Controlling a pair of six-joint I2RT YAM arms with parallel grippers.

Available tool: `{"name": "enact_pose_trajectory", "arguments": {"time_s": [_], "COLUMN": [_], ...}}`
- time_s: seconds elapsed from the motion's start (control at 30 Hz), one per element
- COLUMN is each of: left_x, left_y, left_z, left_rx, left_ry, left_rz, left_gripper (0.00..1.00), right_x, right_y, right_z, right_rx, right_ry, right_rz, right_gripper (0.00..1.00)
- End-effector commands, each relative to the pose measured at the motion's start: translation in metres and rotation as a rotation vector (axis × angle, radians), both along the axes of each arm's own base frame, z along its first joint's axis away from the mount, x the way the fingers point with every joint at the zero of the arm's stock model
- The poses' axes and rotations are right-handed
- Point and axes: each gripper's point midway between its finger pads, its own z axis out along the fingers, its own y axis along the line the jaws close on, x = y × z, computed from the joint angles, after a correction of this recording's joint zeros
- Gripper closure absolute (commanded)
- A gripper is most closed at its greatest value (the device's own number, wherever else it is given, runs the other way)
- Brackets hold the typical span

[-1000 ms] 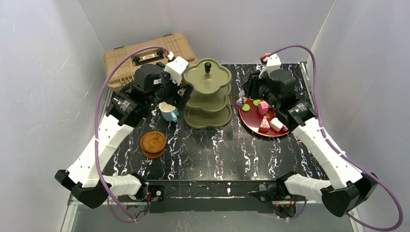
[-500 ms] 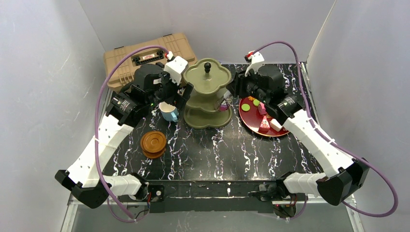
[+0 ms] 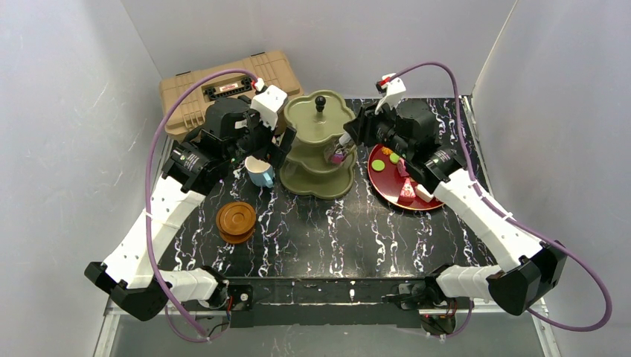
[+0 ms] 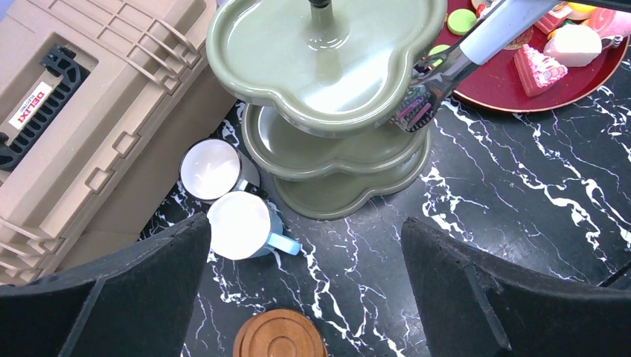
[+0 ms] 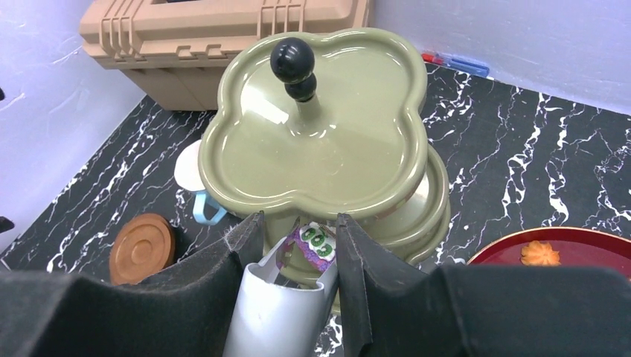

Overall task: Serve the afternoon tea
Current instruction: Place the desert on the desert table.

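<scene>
while at stand rim, cake in tongs

Right claw with purple cake at olive-green stand.

The left arm and right arm share white shells, black joints and bases, and looping purple cables.

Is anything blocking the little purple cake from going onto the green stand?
Nothing visible blocks it. The purple cake, held in tongs by the right end effector, is at the edge of the middle shelf of the stand, which looks bare there. The top shelf hangs just above, so the way in is low.
</scene>
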Motion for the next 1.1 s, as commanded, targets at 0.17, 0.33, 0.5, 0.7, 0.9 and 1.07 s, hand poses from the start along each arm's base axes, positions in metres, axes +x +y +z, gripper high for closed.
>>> {"name": "enact_pose_trajectory", "arguments": {"time_s": [0.17,0.33,0.5,0.7,0.9,1.07], "left_x": [-0.006,-0.008,-0.008,-0.008,-0.008,-0.008], "left_y": [0.004,0.005,0.004,0.003,0.003,0.004], "left_z": [0.018,0.019,0.021,0.021,0.024,0.026], "left_rx": [-0.04,-0.04,-0.048,-0.053,-0.056,-0.059], "left_ry": [-0.035,-0.036,-0.039,-0.034,-0.04,-0.044], "left_rz": [0.0,-0.001,-0.003,-0.003,-0.003,-0.001], "left_gripper": [0.02,0.02,0.02,0.02,0.02,0.02], "right_x": [0.006,0.005,0.005,0.001,-0.002,-0.002], "right_y": [0.0,-0.004,-0.006,-0.007,-0.004,-0.004], "right_z": [0.001,-0.004,0.015,0.029,0.028,0.03], "right_rx": [0.042,0.048,0.061,0.074,0.075,0.075], "right_ry": [-0.077,-0.075,-0.102,-0.118,-0.109,-0.107], "right_rz": [-0.03,-0.045,-0.053,-0.045,-0.025,-0.028], "right_gripper": [0.92,0.77,0.64,0.52,0.4,0.46]}}
